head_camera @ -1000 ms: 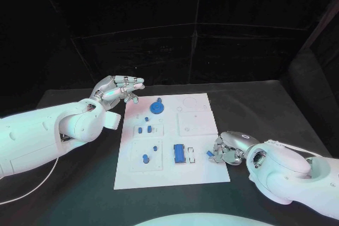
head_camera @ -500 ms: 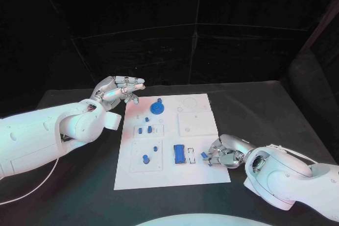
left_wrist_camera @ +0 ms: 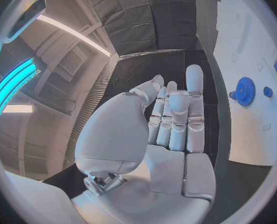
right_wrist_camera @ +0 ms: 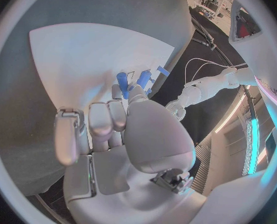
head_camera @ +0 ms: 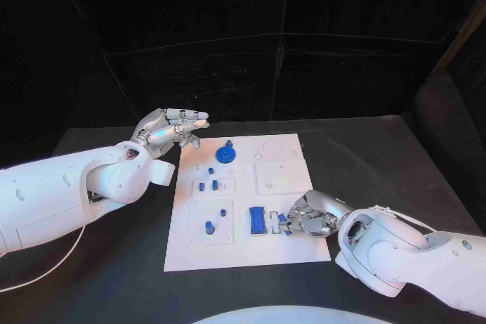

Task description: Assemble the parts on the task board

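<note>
- Since a second ago, in the head view, the right hand [head_camera: 307,216] is being carried leftward across the task board [head_camera: 247,197], from the board's right margin to a place just beside the blue block [head_camera: 258,221]; a small blue part [head_camera: 284,221] is being pinched at its fingertips. The block's long axis is running front to back along the board, and an open slot seems to be lying between block and part, so the part is being held just to the right of where it looks due to go. The left hand [head_camera: 170,129] is being kept raised off the board's far left corner, fingers loosely curled, nothing held, well apart from the block; the right hand is far the nearer.
- In the left wrist view, the left hand [left_wrist_camera: 170,119] is being held loosely curled and empty, with the blue gear [left_wrist_camera: 244,91] lying on the board beyond it.
- In the right wrist view, the small blue part [right_wrist_camera: 141,78] is being gripped between the fingertips [right_wrist_camera: 133,92] over the white board.
</note>
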You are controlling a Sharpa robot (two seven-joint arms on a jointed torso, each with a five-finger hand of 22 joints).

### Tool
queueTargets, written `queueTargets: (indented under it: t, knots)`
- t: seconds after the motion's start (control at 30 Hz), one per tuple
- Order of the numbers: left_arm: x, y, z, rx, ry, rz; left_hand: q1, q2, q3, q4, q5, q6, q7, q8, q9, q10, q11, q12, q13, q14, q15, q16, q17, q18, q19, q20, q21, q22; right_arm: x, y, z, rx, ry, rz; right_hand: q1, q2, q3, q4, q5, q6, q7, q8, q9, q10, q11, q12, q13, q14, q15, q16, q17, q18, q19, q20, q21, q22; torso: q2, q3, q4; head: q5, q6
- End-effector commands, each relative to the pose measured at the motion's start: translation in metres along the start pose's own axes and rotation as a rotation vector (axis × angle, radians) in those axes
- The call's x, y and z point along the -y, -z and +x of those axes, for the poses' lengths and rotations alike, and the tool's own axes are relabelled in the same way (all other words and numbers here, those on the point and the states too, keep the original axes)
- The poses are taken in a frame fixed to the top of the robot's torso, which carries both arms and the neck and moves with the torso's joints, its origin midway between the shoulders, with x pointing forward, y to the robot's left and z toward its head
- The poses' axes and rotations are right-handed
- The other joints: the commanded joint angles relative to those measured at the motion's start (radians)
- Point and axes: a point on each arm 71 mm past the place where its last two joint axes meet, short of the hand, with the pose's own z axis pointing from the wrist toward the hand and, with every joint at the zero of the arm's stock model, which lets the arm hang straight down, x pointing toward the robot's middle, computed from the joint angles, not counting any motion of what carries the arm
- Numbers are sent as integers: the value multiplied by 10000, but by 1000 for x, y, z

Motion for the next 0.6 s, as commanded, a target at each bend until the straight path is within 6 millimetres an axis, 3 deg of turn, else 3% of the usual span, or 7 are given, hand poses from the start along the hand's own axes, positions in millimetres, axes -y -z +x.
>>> queueTargets:
  t: [0.03,0.3,0.6]
  knots:
    - [1,-1,3,-158,90,76,-72,43,-50,14,24,-55,-20,56,7,-71,29,16,14,-59,7,7,-14,137,7,37,-39,-16,-1,-2,0,111,-177,128,-184,-102,4,105,191,91,5,-74,18,129,-83,56,41,112,-104,43,17,-44,286,-17,51,1851,3,5,-4,8,-13]
    - [1,-1,3,-164,92,75,-72,43,-50,14,24,-55,-20,56,7,-71,29,16,14,-59,7,7,-14,137,7,37,-39,-16,-9,-8,5,110,-151,9,-596,-199,-143,413,344,188,0,-125,45,171,-83,82,63,118,-105,59,46,-48,298,-23,60,1865,-8,2,4,8,3]
    - [1,-1,3,-179,97,67,-72,43,-50,14,24,-55,-20,56,7,-71,29,16,14,-59,7,7,-14,137,7,37,-39,-16,-10,-13,7,100,-68,-15,-638,-218,-172,449,406,206,-6,-132,53,179,-86,93,73,118,-108,62,50,-49,301,-25,63,1869,1,1,-6,20,30]
